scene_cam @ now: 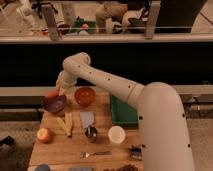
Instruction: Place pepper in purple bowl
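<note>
Red-orange pepper [52, 94] apparently tilted over purple bowl [54, 103], pincer [61, 91] above.

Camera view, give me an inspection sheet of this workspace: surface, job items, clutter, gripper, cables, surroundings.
Surface: wooden table, crowded.
Job's things: purple bowl at the back left; pepper at its far rim, under the gripper.
Clutter: orange bowl, apple, banana, metal cup, white cup, fork, green tray.
Gripper: gripper over the purple bowl's far rim.
Cables: nothing seen.
Surroundings: railing behind, person seated beyond.
</note>
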`<state>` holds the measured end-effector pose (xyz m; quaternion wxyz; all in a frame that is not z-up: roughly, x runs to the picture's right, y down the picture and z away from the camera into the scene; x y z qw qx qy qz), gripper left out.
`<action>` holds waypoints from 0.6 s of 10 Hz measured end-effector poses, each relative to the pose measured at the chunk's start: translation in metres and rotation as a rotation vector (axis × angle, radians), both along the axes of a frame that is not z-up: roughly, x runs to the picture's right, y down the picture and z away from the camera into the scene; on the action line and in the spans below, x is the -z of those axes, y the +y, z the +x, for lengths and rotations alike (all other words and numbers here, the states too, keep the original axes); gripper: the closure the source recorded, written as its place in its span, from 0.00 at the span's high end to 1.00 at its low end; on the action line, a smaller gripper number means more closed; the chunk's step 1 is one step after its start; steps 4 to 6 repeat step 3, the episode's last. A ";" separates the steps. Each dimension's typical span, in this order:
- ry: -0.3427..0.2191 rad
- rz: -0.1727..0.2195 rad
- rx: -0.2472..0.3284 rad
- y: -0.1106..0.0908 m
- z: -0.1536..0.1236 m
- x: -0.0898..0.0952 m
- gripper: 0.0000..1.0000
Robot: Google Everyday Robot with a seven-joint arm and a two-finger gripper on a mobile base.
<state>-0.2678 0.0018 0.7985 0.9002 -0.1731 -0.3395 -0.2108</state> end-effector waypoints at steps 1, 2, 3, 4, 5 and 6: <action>-0.010 -0.003 0.013 0.004 -0.012 0.004 0.00; -0.028 -0.008 0.021 0.006 -0.024 0.009 0.00; -0.041 -0.010 0.033 0.007 -0.031 0.011 0.00; -0.041 -0.010 0.033 0.007 -0.031 0.011 0.00; -0.041 -0.010 0.033 0.007 -0.031 0.011 0.00; -0.041 -0.010 0.033 0.007 -0.031 0.011 0.00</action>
